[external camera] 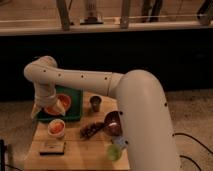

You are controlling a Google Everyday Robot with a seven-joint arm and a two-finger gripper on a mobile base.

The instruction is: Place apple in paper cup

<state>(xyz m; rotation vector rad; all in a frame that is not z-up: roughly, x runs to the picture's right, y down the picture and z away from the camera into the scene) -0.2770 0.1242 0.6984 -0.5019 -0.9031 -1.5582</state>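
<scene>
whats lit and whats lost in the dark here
Camera view: the white arm and the wooden table catch the light, and the wall behind is nearly black. Camera view: the gripper, well above the green tray, and the paper cup holding the apple are both lit.

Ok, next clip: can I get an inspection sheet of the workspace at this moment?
Surface: wooden table, crowded.
Job's things: apple sits inside the paper cup, in front of the green tray.
Clutter: orange dish on the tray; dark metal cup; reddish-brown bowl; light-green round thing; flat dark item; dark bag-like item.
Grippers: gripper well above the tray and the orange dish, apart from the cup.
Cables: cable on the floor, right.
Surroundings: dark wall, railing above.
</scene>
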